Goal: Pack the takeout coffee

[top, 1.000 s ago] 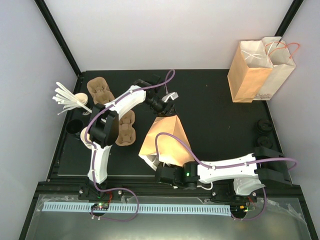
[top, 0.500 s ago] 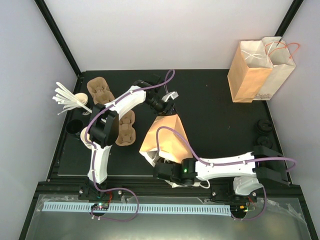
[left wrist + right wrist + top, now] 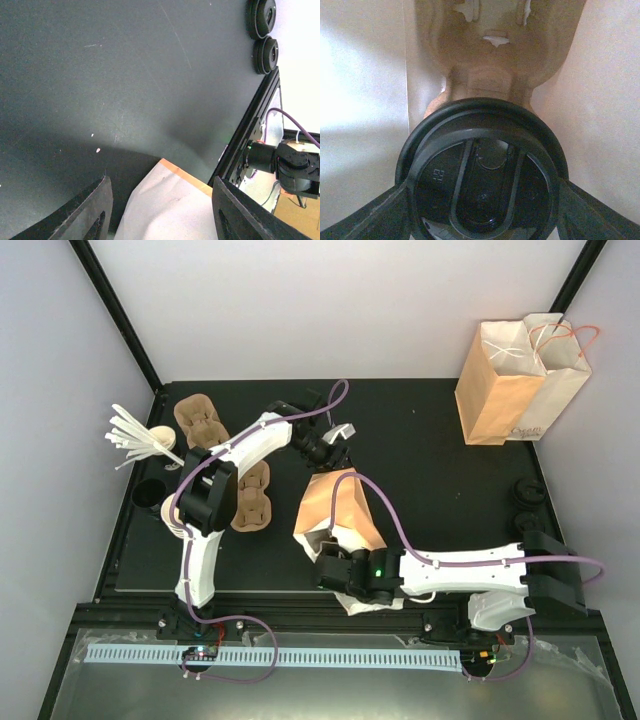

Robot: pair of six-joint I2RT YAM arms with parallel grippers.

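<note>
A tan and white paper bag [image 3: 340, 505] lies on its side on the black table, its mouth towards the near edge. My right gripper [image 3: 335, 558] reaches into that mouth and is shut on the takeout coffee [image 3: 482, 170]. Its black lid fills the right wrist view between my fingers [image 3: 370, 215]. A pulp cup carrier [image 3: 492, 50] sits deeper inside the bag. My left gripper [image 3: 325, 452] is at the bag's far end, open, with the bag's white paper [image 3: 170, 210] between its spread fingers [image 3: 95, 210].
Two paper bags [image 3: 520, 380] stand at the back right. Pulp cup carriers [image 3: 200, 420] lie at the left, by a cup of white stirrers [image 3: 140, 438]. Loose black lids [image 3: 527, 495] sit at the right edge and also show in the left wrist view [image 3: 262, 17].
My right arm has stayed in the bag's mouth with the coffee. The bag has shifted right and stands narrower. The left gripper has stayed at the far end.
</note>
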